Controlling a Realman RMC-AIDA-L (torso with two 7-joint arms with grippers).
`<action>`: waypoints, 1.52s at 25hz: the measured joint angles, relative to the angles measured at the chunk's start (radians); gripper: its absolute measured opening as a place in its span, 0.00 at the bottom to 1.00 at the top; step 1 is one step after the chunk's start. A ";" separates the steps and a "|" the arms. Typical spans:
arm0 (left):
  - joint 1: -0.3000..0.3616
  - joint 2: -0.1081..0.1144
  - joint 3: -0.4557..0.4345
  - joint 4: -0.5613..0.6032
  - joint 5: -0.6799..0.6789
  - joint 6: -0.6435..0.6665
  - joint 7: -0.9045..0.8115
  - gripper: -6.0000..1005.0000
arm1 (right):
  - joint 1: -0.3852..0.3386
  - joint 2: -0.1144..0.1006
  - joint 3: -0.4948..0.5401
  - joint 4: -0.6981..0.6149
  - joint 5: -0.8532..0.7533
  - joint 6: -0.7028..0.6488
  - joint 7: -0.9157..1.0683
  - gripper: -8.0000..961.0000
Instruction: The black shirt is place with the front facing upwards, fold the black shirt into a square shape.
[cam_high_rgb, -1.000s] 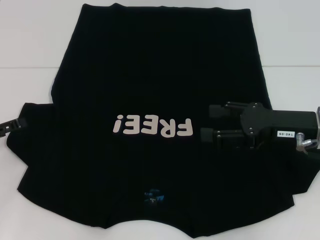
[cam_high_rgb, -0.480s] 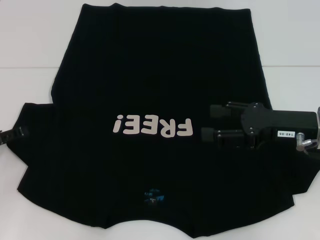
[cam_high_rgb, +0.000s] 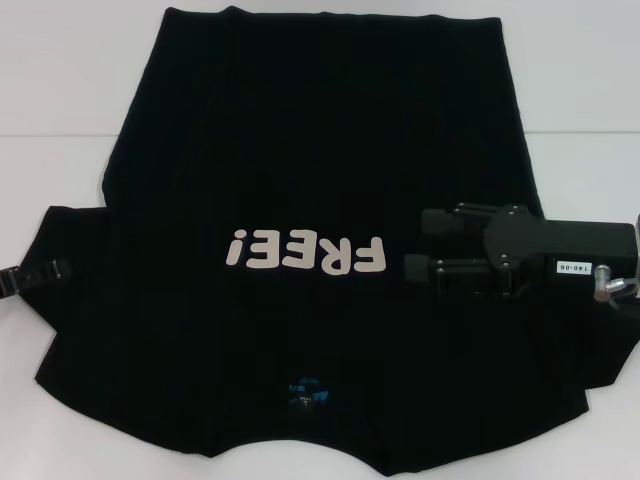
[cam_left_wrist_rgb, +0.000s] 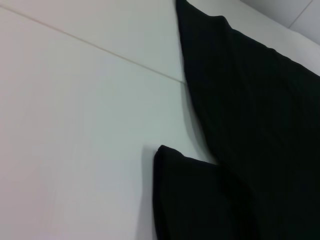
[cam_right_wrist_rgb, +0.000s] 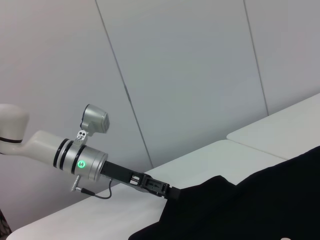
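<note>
The black shirt (cam_high_rgb: 320, 150) lies spread flat on the white table (cam_high_rgb: 60, 100), its off-white "FREE!" lettering (cam_high_rgb: 305, 252) facing up and a small blue neck label (cam_high_rgb: 305, 388) near the front edge. My right gripper (cam_high_rgb: 414, 245) hovers open over the shirt's right side, just right of the lettering, with nothing between its fingers. My left gripper (cam_high_rgb: 40, 272) is low at the left sleeve's outer edge. The right wrist view shows the left gripper (cam_right_wrist_rgb: 161, 189) meeting the shirt's (cam_right_wrist_rgb: 250, 210) sleeve. In the left wrist view the sleeve (cam_left_wrist_rgb: 200, 205) and the shirt's side show beside bare white table.
White tabletop (cam_left_wrist_rgb: 75, 125) runs bare to the left of the shirt, with a thin seam line across it. A grey panelled wall (cam_right_wrist_rgb: 190, 75) stands behind the table. The left arm's white forearm (cam_right_wrist_rgb: 85, 162) reaches in from the table's side.
My left gripper has moved down and inward onto the edge of the left sleeve. The right gripper has barely shifted, staying open over the shirt.
</note>
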 joint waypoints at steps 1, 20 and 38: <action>0.000 0.000 0.000 0.000 0.000 0.002 0.000 0.89 | 0.000 0.000 0.000 0.000 0.000 0.000 0.000 0.91; -0.002 0.001 0.012 0.028 -0.001 0.012 -0.013 0.68 | -0.002 0.000 0.005 0.000 0.000 -0.001 0.000 0.91; -0.013 -0.001 0.025 0.064 0.022 0.001 -0.017 0.03 | -0.004 0.003 0.020 0.006 0.002 0.002 -0.004 0.90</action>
